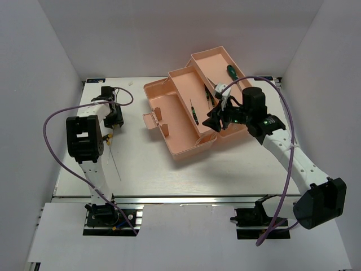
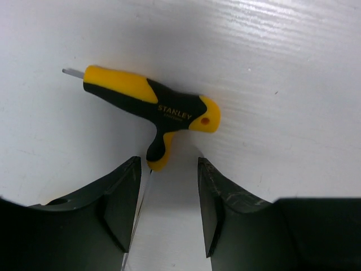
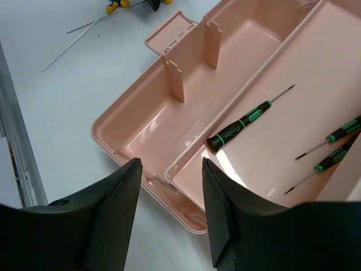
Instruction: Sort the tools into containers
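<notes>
The yellow-and-black T-handle driver (image 2: 152, 101) lies flat on the surface (image 2: 293, 68), near its left edge and well apart from the toolbox (image 1: 180, 121). Its thin shaft (image 2: 141, 214) runs from the handle stem back between the fingers of my left end effector (image 2: 168, 175). That end effector is parted wide, holds nothing, and hangs just short of the stem.

Risk 1: off-centre closure. The stem is short and rounded. If I close on it off-centre, I judge it will pivot on the surface and slip out, or lift with the shaft hanging tilted.

Risk 2: closure on the shaft instead of the handle. The shaft is slim and smooth, so it would likely slide or swing in the grip.

Risk 3: shaft length in transit. Carried to the toolbox, the free end could catch a wall or divider. It could also sweep the three slim screwdrivers (image 3: 242, 127) lying in the tray (image 3: 265, 164).

Risk 4: arm conflict. My right end effector (image 3: 172, 169) is also parted and empty, and it hovers over the toolbox beside that tray. If both arms work over the box together, they may collide.

I cannot tell whether the driver's length suits any compartment.
</notes>
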{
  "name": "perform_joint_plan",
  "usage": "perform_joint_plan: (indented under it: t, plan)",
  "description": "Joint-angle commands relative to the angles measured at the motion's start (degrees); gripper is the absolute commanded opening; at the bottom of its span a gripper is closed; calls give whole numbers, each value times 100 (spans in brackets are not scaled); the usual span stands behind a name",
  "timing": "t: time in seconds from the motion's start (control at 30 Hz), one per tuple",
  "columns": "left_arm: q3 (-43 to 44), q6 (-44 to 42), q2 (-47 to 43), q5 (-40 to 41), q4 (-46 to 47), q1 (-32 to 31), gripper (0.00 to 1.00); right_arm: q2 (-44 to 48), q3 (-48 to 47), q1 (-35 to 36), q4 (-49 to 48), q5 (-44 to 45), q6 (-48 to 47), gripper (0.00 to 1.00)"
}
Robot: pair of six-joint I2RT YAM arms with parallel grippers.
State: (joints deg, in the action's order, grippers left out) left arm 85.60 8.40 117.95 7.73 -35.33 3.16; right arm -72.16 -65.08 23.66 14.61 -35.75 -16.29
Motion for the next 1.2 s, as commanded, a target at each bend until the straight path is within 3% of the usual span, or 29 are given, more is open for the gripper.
perform_joint_plan:
  t: [0.0, 0.1, 0.47, 0.6, 0.83, 0.9, 0.93, 0.97, 1.17]
  plan:
    - [272, -6, 122, -17, 123, 27, 55, -61, -365, 16, 24, 24, -102, 53]
    - [369, 47, 254, 10, 106, 53, 53, -114, -462, 16, 77, 50, -154, 53]
    - [132, 337, -9, 45, 422, 45, 16, -202, -541, 16, 103, -2, -137, 56]
    - [203, 688, -430, -271, 527, 53, 13, -281, -567, 16, 130, -230, -111, 66]
    - [-78, 1364, -1511, -1158, 808, 53, 11, -404, -488, 51, 68, -793, 240, 65]
    - [-271, 1523, -1905, -1465, 844, 45, 10, -413, -409, 60, -71, -811, 504, 49]
    - [-359, 1680, -2047, -1589, 974, 53, 10, -448, -392, 77, -99, -785, 609, 34]
    - [-438, 1769, -2179, -1729, 1054, 45, 10, -483, -409, 86, -125, -750, 714, 2]
    - [-1089, 3043, -2812, -3171, 2117, -218, 9, -826, -567, 147, -345, -978, 1505, 0]
